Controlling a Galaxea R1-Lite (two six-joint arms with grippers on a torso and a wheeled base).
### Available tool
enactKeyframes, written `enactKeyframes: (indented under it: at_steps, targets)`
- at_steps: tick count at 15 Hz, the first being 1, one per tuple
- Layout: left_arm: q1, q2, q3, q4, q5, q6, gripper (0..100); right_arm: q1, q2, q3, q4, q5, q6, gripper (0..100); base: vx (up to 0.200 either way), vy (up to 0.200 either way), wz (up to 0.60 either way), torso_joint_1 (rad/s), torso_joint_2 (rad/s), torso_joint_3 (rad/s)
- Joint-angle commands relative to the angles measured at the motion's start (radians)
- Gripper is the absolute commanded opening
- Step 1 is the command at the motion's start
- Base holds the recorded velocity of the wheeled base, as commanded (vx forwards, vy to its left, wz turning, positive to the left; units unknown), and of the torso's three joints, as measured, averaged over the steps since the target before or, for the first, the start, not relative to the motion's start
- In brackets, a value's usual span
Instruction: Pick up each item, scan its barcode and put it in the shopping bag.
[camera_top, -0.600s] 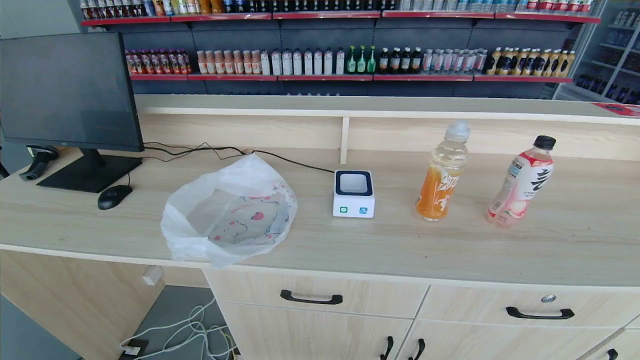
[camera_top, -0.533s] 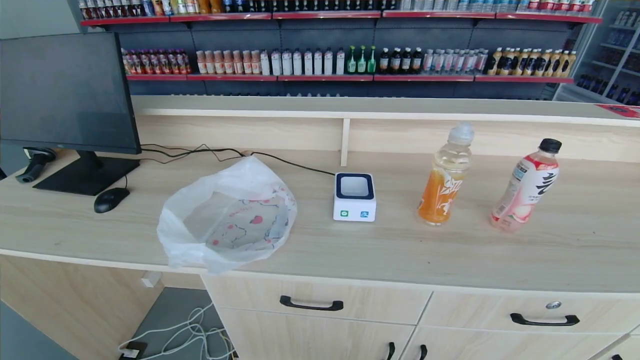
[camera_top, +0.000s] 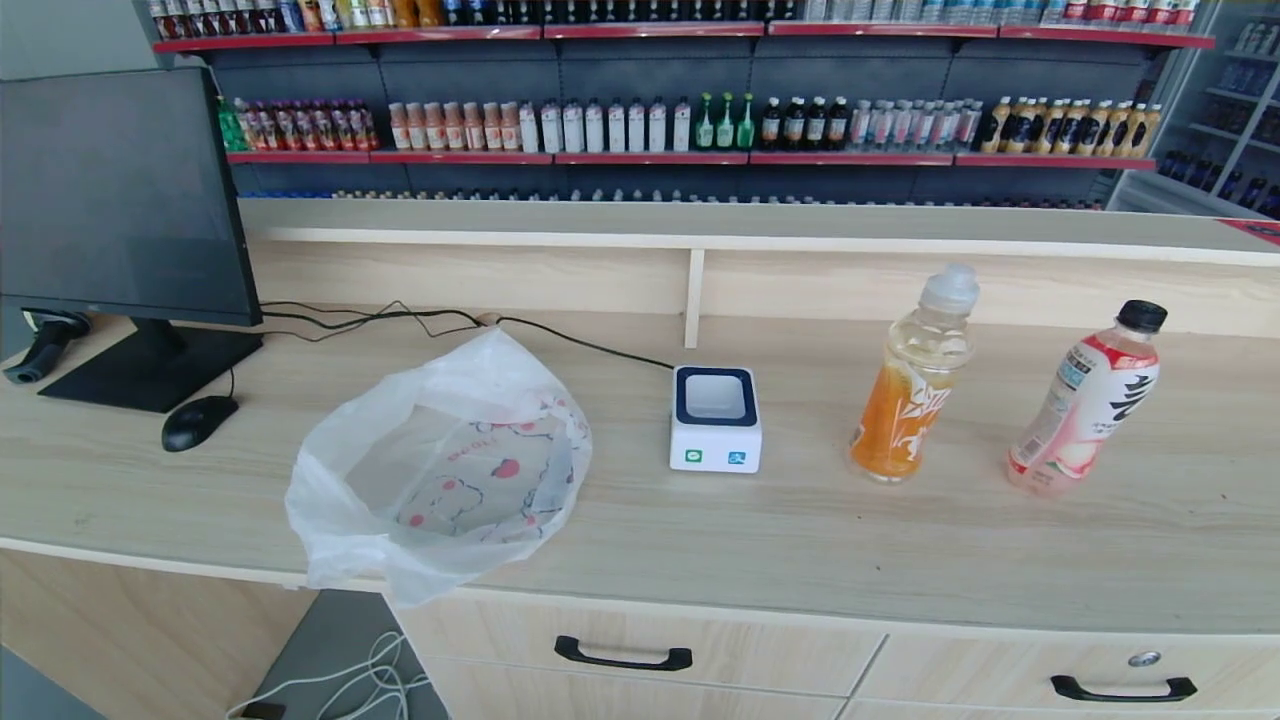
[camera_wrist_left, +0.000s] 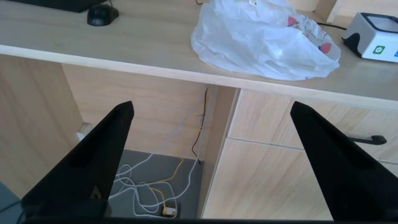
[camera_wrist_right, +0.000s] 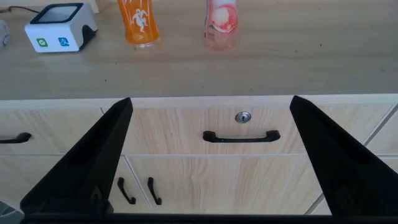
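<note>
Released and empty, the left end effector (camera_wrist_left: 211, 104) hangs below the counter (camera_top: 800, 540) edge with its two dark fingers spread wide, facing the cabinet front under the shopping bag (camera_top: 440, 470). The right end effector (camera_wrist_right: 211, 99) is likewise released, fingers wide apart and holding nothing, low in front of a drawer (camera_wrist_right: 241, 135) with a black handle and a lock.

Both items stand on the counter's right part. The orange bottle (camera_top: 908, 390) is upright, long axis vertical, with its clear cap on top. The pink bottle (camera_top: 1085, 405) is near it on the robot's right, also upright, with its black cap on top. The two are apart, not touching.

The scanner (camera_top: 714, 418), a small white box, sits between the orange bottle and the shopping bag, its dark-framed window facing up and a black cable running from it toward the back left. The bag is thin white plastic, slumped on the counter with its mouth open upward and one side hanging slightly over the front edge.

The counter is pale wood with a raised ledge along the back. At its left end are a dark monitor (camera_top: 120, 190), a black mouse (camera_top: 198, 422) and a handheld scanner (camera_top: 45, 335). Behind the counter, red-edged shelves (camera_top: 650, 157) hold rows of drink bottles. Loose cables (camera_wrist_left: 149, 186) lie on the grey floor below.
</note>
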Motion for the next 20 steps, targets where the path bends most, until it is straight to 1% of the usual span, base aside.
enactKeyframes:
  at_steps: [1,2,3,4,5,6,7,9,10,12,13,15,16,18,20]
  targets:
    - [0.0,0.0,0.0,0.0,0.0,0.001,100,0.012,0.3,-0.156,-0.131,0.002,0.025,100,0.0,0.0,0.0,0.0,0.0,0.0]
    - [0.0,0.0,0.0,0.003,0.0,0.001,100,0.029,0.387,-0.15,-0.252,0.002,0.025,100,0.0,0.0,0.0,0.0,0.0,0.0]
    - [0.0,0.0,-0.002,0.003,0.0,0.002,100,0.06,0.602,-0.111,-0.565,0.002,0.028,100,0.0,0.0,0.0,0.0,0.0,0.0]
    - [-0.002,0.0,-0.002,0.0,0.0,0.002,100,0.06,0.692,-0.087,-0.709,0.002,0.03,100,0.0,0.0,0.0,0.0,0.0,0.0]
    - [0.0,0.0,0.0,0.0,0.0,0.002,100,0.061,0.863,-0.025,-0.993,0.002,0.027,100,0.0,0.0,0.0,0.0,0.0,0.0]
    - [0.0,0.0,0.0,0.0,0.0,0.002,100,0.061,0.942,-0.007,-1.113,0.002,0.028,100,0.0,0.0,0.0,0.0,0.0,0.0]
    - [0.0,0.0,0.0,0.0,0.0,0.001,100,0.061,1.06,0.004,-1.282,0.002,0.03,100,0.0,0.0,0.0,0.0,0.0,0.0]
    - [0.0,0.001,0.0,0.0,0.0,0.002,100,0.067,1.217,-0.018,-1.482,0.002,0.031,100,0.0,0.0,0.0,0.0,0.0,0.0]
    - [-0.002,0.0,0.0,0.0,0.0,0.002,100,0.069,1.264,-0.032,-1.521,0.002,0.03,100,0.0,0.0,0.0,0.0,0.0,0.0]
    - [-0.002,0.0,0.0,0.003,0.0,0.002,100,0.09,1.343,-0.088,-1.527,0.003,0.03,100,0.0,0.0,0.0,0.0,0.0,0.0]
    - [-0.002,0.0,0.0,0.0,0.0,0.002,100,0.141,1.406,-0.125,-1.556,0.005,0.031,100,0.0,0.0,0.0,0.0,0.0,0.0]
    - [0.0,0.0,0.0,0.003,0.0,0.002,100,0.244,1.513,-0.236,-1.556,0.006,0.001,100,0.0,0.0,0.0,0.0,0.0,0.0]
    - [0.0,0.0,0.0,0.0,0.0,0.002,100,0.273,1.561,-0.272,-1.556,0.006,-0.032,100,0.0,0.0,0.0,0.0,0.0,0.0]
    - [0.0,0.0,-0.002,0.0,0.0,0.001,100,0.288,1.614,-0.303,-1.556,0.006,-0.045,100,0.0,0.0,0.0,0.0,0.0,0.0]
    - [0.0,0.0,-0.002,0.0,0.0,0.002,100,0.285,1.642,-0.323,-1.556,0.005,-0.102,100,0.0,0.0,0.0,0.0,0.0,0.0]
